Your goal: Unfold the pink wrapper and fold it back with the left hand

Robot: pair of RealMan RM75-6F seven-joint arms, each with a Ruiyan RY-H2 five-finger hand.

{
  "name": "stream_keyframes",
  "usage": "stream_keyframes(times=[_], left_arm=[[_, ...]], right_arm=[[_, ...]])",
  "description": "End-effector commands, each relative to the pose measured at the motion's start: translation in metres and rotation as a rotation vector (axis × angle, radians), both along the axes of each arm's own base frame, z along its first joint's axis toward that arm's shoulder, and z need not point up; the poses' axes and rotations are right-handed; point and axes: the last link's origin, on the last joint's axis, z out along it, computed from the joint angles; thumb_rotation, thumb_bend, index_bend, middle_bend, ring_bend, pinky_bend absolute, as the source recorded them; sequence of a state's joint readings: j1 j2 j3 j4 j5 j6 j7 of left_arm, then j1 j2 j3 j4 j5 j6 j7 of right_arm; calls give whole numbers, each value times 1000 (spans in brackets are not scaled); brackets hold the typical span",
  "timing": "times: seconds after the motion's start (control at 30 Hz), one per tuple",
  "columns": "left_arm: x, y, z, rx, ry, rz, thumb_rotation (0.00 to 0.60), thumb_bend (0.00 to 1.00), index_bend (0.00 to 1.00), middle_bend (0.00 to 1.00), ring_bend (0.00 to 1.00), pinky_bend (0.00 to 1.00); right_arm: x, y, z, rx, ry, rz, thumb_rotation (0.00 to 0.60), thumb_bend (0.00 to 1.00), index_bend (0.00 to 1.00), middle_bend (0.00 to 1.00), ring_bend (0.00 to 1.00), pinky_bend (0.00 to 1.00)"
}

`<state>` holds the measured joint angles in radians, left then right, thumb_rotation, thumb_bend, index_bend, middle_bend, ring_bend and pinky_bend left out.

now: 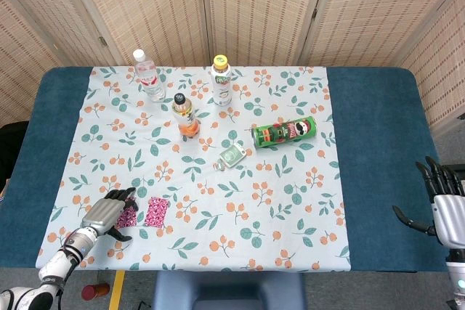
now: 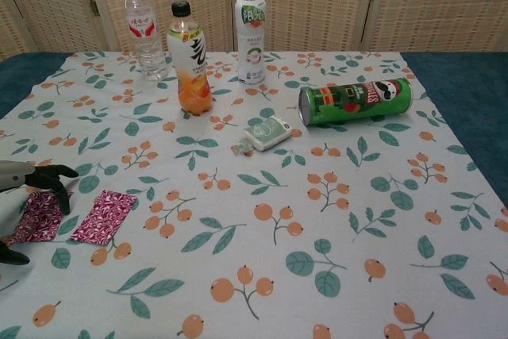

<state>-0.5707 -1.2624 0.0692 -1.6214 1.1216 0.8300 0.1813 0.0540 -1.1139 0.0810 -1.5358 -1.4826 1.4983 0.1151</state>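
The pink wrapper point(image 1: 156, 210) lies flat on the flowered cloth near the front left, as two separate patterned pieces side by side point(image 2: 103, 216). My left hand point(image 1: 105, 213) arches over the left piece point(image 2: 36, 218). Its dark fingertips point(image 2: 55, 184) touch that piece's far edge and its thumb is on the cloth just in front. Nothing is pinched between them. The right piece lies bare. My right hand point(image 1: 443, 205) hangs past the table's right edge with its fingers spread and nothing in it; the chest view does not show it.
A green crisp can point(image 1: 285, 133) lies on its side right of centre, with a small green-white packet point(image 1: 232, 155) near the middle. Three bottles stand at the back: a clear one point(image 1: 149, 76), an orange one point(image 1: 186, 116) and a white one point(image 1: 221, 81).
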Motion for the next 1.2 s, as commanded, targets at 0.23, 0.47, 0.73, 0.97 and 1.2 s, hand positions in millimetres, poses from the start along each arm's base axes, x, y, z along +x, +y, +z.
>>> stream_keyframes(times=[0.23, 0.47, 0.73, 0.97, 1.2], left_arm=[[4, -6, 10, 21, -36, -22, 582, 135, 331, 0, 0, 0], [-5, -9, 11, 10, -7, -2, 582, 135, 328, 0, 0, 0], [-9, -3, 15, 125, -25, -11, 600, 146, 267, 0, 0, 0], [-8, 9, 11, 151, 4, -36, 600, 148, 233, 0, 0, 0], [-7, 6, 6, 142, 36, -51, 600, 148, 208, 0, 0, 0]], right_arm=[[1, 0, 0, 0, 2, 4, 322, 299, 0, 0, 0, 0], [2, 0, -1, 5, 2, 4, 323, 300, 0, 0, 0, 0], [2, -1, -2, 8, 2, 11, 320, 299, 0, 0, 0, 0], [0, 1, 0, -1, -2, 4, 321, 301, 0, 0, 0, 0], [-1, 3, 1, -5, -3, 0, 322, 300, 0, 0, 0, 0]])
